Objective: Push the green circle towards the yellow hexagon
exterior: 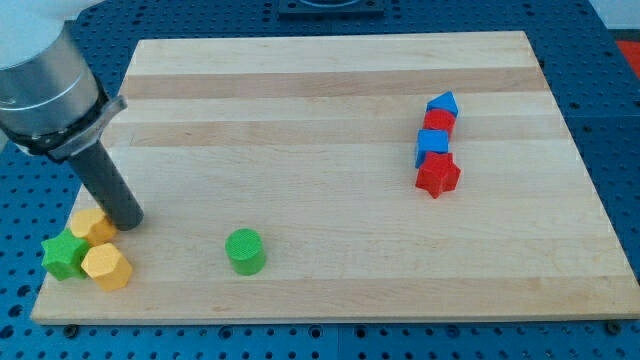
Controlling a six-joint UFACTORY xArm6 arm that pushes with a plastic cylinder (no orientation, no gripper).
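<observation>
The green circle [244,250] stands on the wooden board [330,90] at the lower left of middle. The yellow hexagon [106,267] lies at the view's lower left, touching a green star [63,256] on its left and close under another yellow block [92,225]. My tip [127,220] rests on the board just right of that upper yellow block, up and right of the hexagon. The tip is well left of the green circle and slightly above it, not touching it.
At the view's right stands a column of touching blocks: a blue triangle [442,103], a red block [439,122], a blue cube [432,144] and a red star [437,175]. A blue pegboard [610,120] surrounds the board.
</observation>
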